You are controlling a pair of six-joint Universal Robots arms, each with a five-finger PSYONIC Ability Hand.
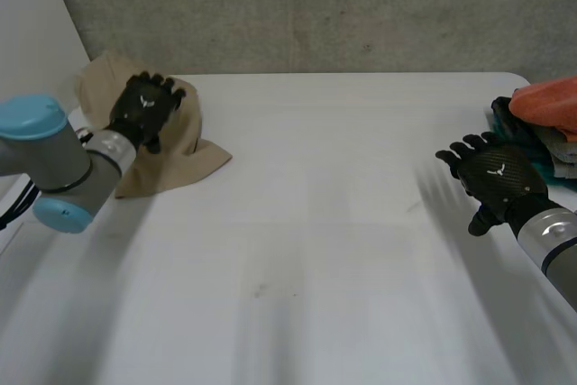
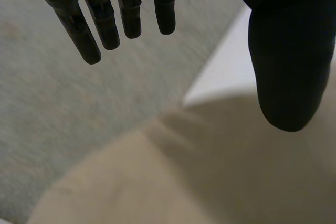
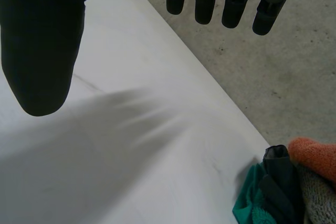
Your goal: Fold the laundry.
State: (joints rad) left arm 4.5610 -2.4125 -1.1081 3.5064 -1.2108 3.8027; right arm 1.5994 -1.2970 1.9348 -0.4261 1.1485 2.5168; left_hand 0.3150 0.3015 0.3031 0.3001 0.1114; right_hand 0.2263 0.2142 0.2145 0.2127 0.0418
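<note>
Hanging over the crumpled tan cloth [image 1: 180, 164] at the white table's [image 1: 343, 223] far left corner, the left hand [image 1: 144, 105] has straight, released fingers — the right hand [image 1: 494, 176], fingers spread and empty, is near the orange-topped laundry pile [image 1: 541, 114]; small white emblems mark both hands' backs, grey concrete wall [image 1: 361, 6] behind

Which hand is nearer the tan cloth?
Left. The left hand is over the tan cloth; the right hand is across the table, beside the clothes pile.

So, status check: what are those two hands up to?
Left hand open, over beige cloth. Right hand open, above table. Laundry pile beside right hand, untouched. Nothing in the way.
</note>
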